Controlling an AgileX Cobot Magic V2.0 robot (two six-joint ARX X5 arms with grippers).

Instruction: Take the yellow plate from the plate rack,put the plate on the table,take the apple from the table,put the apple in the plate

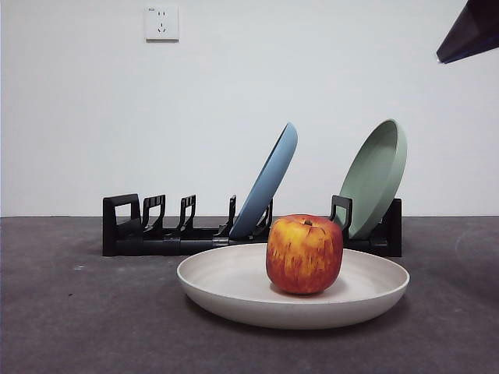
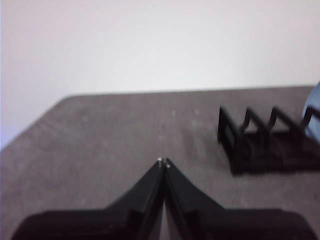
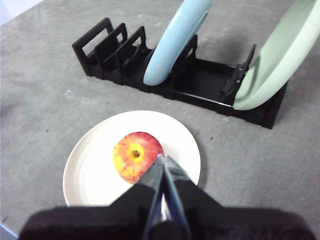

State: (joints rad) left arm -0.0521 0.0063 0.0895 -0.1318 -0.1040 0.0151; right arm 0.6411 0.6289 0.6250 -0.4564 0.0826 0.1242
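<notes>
The apple [image 1: 304,254] sits in the yellow plate [image 1: 234,284], centre frame, before the plate rack [image 1: 156,234]; task looks done. Right gripper [image 3: 163,159] hangs closed and empty above; the left gripper [image 2: 163,162], somewhat blurred, seems closed too.

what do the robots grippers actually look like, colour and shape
Both are matte black. The left gripper has two flat, wedge-shaped fingers tapering from a broad dark base to a narrow tip with small pale specks. The right gripper looks the same, with a pale glint at the tip. No cables or markings are visible.
</notes>
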